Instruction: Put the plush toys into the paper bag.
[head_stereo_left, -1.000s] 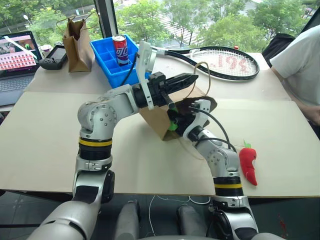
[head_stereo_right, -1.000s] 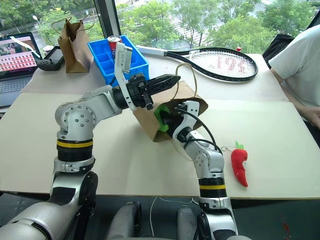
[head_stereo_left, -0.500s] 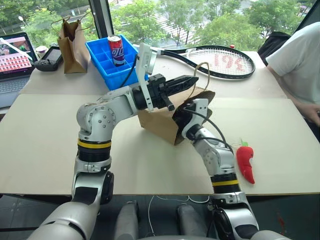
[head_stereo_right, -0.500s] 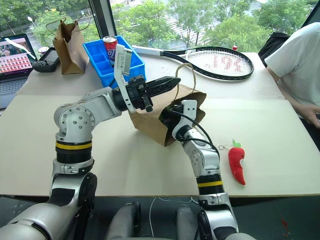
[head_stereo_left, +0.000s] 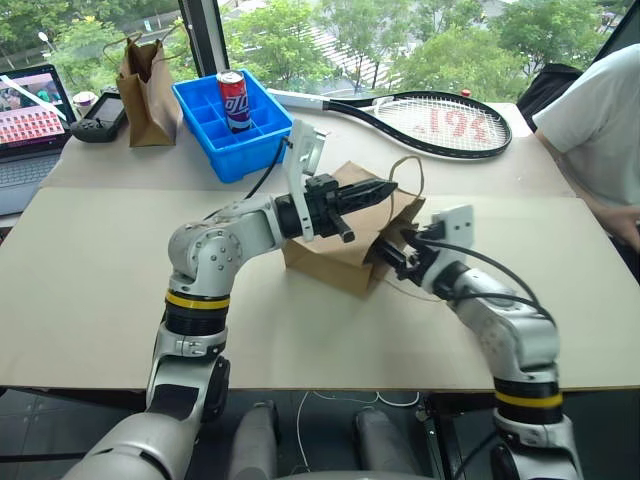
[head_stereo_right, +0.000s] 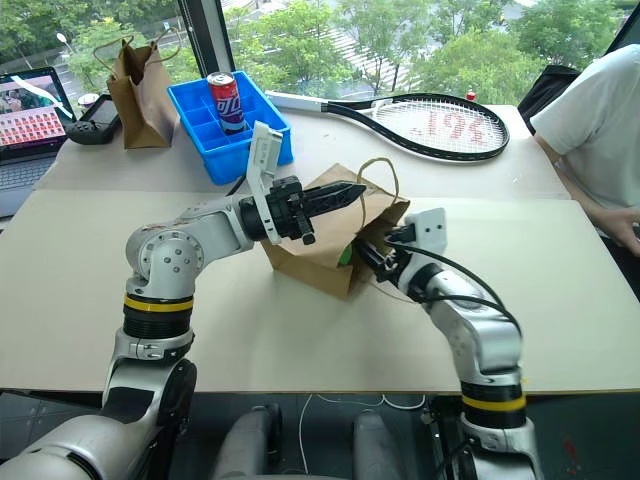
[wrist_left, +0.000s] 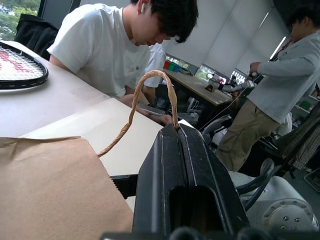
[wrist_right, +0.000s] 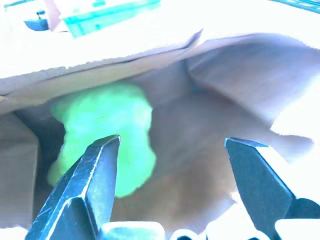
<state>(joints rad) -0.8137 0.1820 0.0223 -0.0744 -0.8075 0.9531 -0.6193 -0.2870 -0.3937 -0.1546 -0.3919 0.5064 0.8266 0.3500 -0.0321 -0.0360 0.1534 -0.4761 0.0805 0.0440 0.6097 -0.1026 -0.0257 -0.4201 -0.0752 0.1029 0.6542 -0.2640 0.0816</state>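
The paper bag (head_stereo_left: 330, 250) lies tilted on the table with its mouth toward my right arm. My left gripper (head_stereo_left: 385, 188) is shut on the bag's twisted loop handle (wrist_left: 150, 80), holding the top edge up. At the bag's mouth my right gripper (wrist_right: 170, 145) is open, with nothing between its fingers. The green plush toy (wrist_right: 105, 135) lies inside the bag, just past the right fingertips, and peeks out at the mouth (head_stereo_right: 345, 255). The red plush toy is hidden.
A narrower, taller brown bag (head_stereo_left: 148, 75), a blue tray (head_stereo_left: 215, 130) holding a soda can (head_stereo_left: 236, 100), a tennis racket (head_stereo_left: 430, 115) and a laptop (head_stereo_left: 30, 110) sit at the back. A person in a white shirt (head_stereo_left: 600, 120) sits at the table's right edge.
My right gripper has opened, left the green toy in the bag and drawn back to the right, to the mouth. The left gripper has kept its hold on the handle.
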